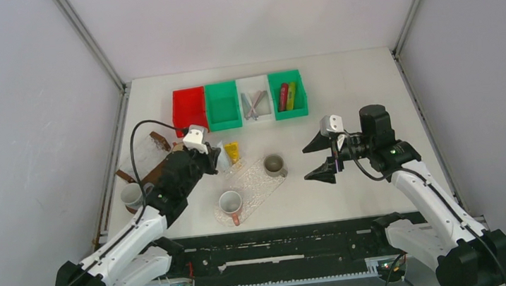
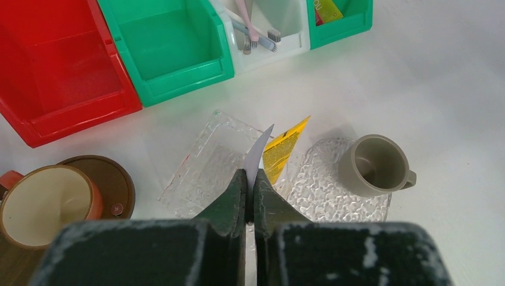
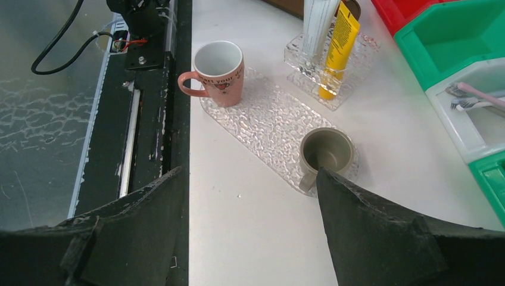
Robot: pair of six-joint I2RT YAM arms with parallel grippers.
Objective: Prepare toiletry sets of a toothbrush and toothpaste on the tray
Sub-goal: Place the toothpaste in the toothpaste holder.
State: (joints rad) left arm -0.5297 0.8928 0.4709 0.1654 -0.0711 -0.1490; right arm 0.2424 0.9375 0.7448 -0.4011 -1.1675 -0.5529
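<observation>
My left gripper (image 2: 250, 173) is shut on the flat end of a white toothpaste tube (image 2: 260, 154), held over a small clear tray (image 2: 205, 164). A yellow toothpaste tube (image 2: 284, 148) leans in that tray right beside it; the right wrist view shows both tubes (image 3: 314, 24) (image 3: 340, 44) upright there. Toothbrushes (image 2: 253, 33) lie in the white bin (image 1: 254, 100). Red and yellow tubes (image 1: 286, 97) sit in the right green bin. My right gripper (image 1: 321, 158) hangs open and holds nothing, right of the grey cup (image 1: 274, 165).
A long textured clear tray (image 3: 268, 122) carries a pink mug (image 3: 217, 68) and the grey cup (image 3: 326, 152). A red bin (image 1: 189, 109) and a green bin (image 1: 223, 105) stand at the back. A brown-rimmed cup (image 2: 44, 202) and a saucer (image 2: 113, 182) sit at the left.
</observation>
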